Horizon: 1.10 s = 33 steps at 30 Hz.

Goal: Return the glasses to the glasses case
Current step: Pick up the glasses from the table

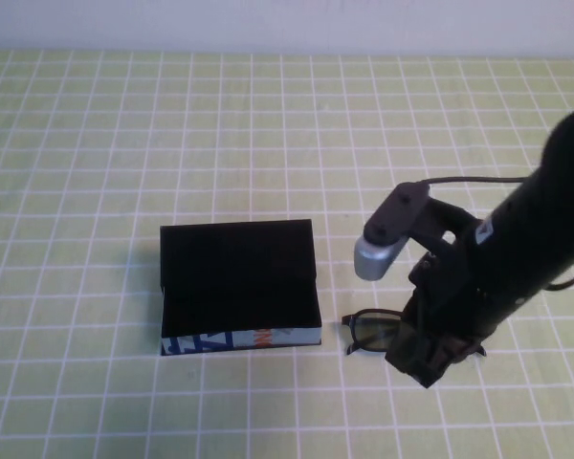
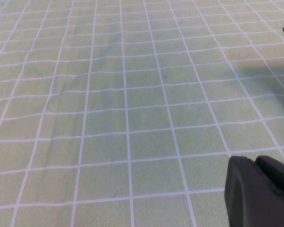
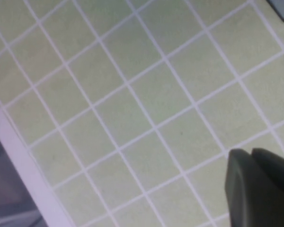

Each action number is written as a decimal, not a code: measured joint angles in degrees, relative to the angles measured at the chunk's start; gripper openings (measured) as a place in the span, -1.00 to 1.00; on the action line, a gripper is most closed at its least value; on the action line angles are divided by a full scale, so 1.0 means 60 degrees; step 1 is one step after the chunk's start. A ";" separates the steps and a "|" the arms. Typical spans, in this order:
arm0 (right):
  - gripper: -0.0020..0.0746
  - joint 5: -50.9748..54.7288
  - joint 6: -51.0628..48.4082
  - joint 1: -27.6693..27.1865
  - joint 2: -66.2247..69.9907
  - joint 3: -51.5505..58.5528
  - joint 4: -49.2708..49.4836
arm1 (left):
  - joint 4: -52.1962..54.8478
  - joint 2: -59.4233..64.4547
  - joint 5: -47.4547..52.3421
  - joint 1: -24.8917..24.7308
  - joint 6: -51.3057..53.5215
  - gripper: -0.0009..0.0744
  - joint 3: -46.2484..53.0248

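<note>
Surface: the counter is covered by a pale green cloth ruled with white grid lines. The cloth lies flat, with slight ripples visible in the left wrist view. Along the far edge of the high view a plain pale wall meets the cloth. In the right wrist view a white band runs along the cloth's edge, with a dim grey area beyond it.

Task items: the glasses case sits near the middle of the counter, lid flap folded back open, its blue-white patterned edge with the small orange-red mark facing the robot. The glasses lie on the cloth just beside the case, on its right, near its front corner. Only one dark-rimmed lens and part of the frame show.

Obstructions: the right arm reaches in from the right and covers the rest of the glasses. Its silver-grey wrist camera hangs above the gap between arm and case.

Right tool: down at the glasses' right portion, clenched; it does not grip the frame.

Left tool: seen only in its own wrist view, over bare cloth; it is shut on nothing.
</note>
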 joint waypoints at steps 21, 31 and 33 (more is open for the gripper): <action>0.13 0.0332 -0.4034 -0.0305 0.2922 -0.2275 -0.3050 | 0.0000 0.0000 0.0000 0.0000 0.0000 -0.98 0.0000; 0.17 -0.0242 -0.4948 -0.0697 0.3514 -0.2275 -0.3283 | 0.0000 0.0000 0.0000 0.0000 0.0000 -0.98 0.0000; 0.17 -0.0357 -0.5123 -0.0697 0.3551 -0.2275 -0.3214 | 0.0000 0.0000 0.0000 0.0000 0.0000 -0.98 0.0000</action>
